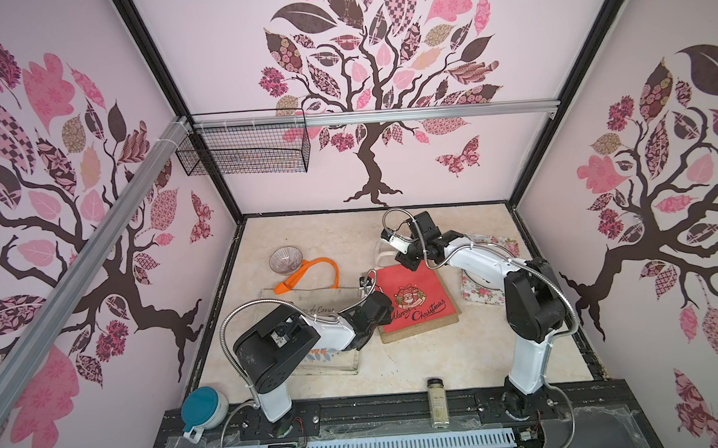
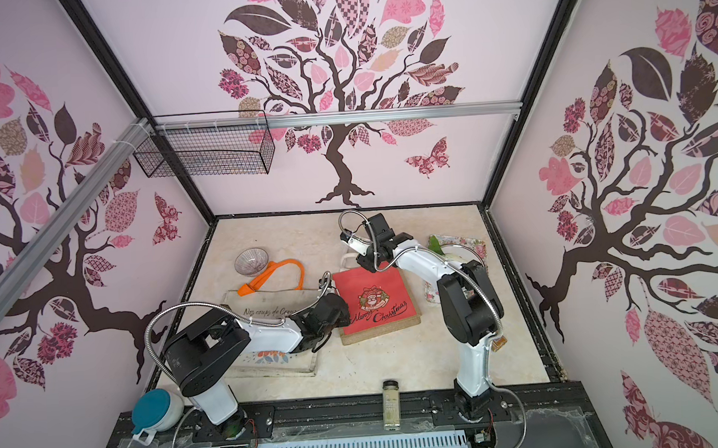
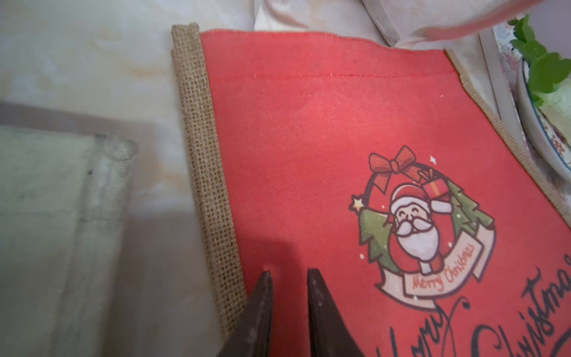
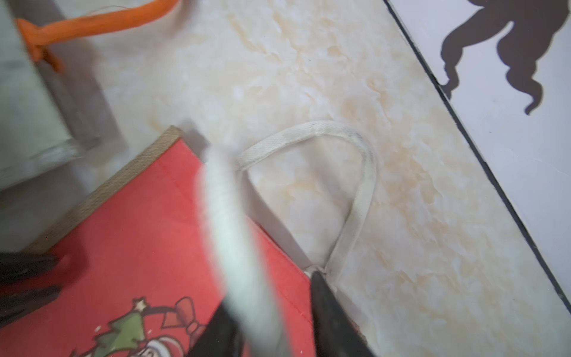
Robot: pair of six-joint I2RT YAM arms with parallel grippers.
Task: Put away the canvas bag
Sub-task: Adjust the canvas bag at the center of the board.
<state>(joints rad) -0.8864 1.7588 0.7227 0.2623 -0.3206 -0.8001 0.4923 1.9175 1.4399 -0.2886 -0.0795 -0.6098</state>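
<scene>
Because the red bag [image 1: 415, 301] lies flat at the middle of the table [image 1: 417, 364], face up with its mouth toward the back wall, it can be raised only by its white handles [image 4: 364, 173]. One handle loop rests on the tabletop beyond the mouth. The other strap [image 4: 234, 235] is blurred in the right wrist view and passes between the jaws of the right gripper [image 4: 272, 303], which stand wide apart and do not clamp it. The left gripper [image 3: 289, 272] sets its tips on the red face just inside the burlap side edge. Its jaws are narrow, with no fold seen between them. This reads as a hold-down, so the bag does not slide while the strap is taken.

Edges: on the left arm's side the bag lies just beside a beige bag [image 1: 310, 298] with orange handles [image 1: 309, 273]. On the right arm's side it is near a plate [image 3: 537, 133] on a floral mat [image 1: 502, 243]. Sideways travel is therefore tight — upward and toward the back wall there is open room. A wire basket [image 1: 246, 151] hangs on the back-wall rail, well apart from the bag — a likely destination.
</scene>
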